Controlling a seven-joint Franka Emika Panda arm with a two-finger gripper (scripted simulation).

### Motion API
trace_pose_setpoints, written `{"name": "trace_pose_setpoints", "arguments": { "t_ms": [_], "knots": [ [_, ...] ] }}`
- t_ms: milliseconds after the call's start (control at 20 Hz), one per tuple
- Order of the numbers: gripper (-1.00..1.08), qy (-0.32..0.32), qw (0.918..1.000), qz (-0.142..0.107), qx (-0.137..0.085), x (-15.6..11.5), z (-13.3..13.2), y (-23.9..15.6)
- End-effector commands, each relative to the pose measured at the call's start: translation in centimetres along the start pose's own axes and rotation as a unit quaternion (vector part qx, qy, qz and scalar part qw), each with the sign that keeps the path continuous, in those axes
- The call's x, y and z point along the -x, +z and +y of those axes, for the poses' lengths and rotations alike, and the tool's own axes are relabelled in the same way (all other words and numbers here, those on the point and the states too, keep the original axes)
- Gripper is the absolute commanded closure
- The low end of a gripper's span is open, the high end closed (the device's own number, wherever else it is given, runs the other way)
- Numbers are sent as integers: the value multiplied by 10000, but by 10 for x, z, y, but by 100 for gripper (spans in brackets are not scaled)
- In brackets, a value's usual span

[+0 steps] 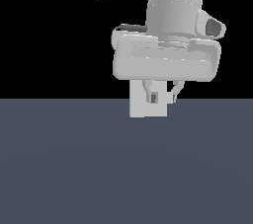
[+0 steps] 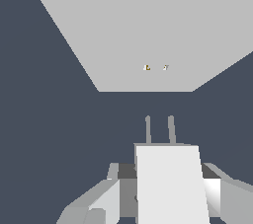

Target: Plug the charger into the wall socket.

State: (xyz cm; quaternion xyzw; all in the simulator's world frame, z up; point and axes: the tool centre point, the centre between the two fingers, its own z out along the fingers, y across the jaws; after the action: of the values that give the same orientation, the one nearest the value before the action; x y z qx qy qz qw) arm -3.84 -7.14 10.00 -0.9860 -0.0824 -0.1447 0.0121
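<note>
A Panda gripper (image 1: 163, 97) hangs low over the dark floor (image 1: 59, 168), its fingers closed narrow on the charger (image 2: 170, 183), gripped by its flat sides. The white block looks light, rigid and smooth, its two thin prongs (image 2: 159, 130) likely easy to bend. Beyond them, apart, stands the wall socket (image 2: 123, 35), its two small holes (image 2: 155, 67) nearly in line. Open room surrounds the plate's edges.

Exterior view looks level, close on the gripper (image 1: 163, 97); wrist view peers past it (both show socket (image 2: 143, 35)).
</note>
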Motion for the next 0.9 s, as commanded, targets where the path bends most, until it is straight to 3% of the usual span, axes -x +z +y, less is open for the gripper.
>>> {"name": "trace_pose_setpoints", "arguments": {
  "t_ms": [0,850],
  "knots": [
    [108,2,10000,1,1,-1,0,0],
    [108,0,10000,-2,6,-46,0,14]
  ]
}}
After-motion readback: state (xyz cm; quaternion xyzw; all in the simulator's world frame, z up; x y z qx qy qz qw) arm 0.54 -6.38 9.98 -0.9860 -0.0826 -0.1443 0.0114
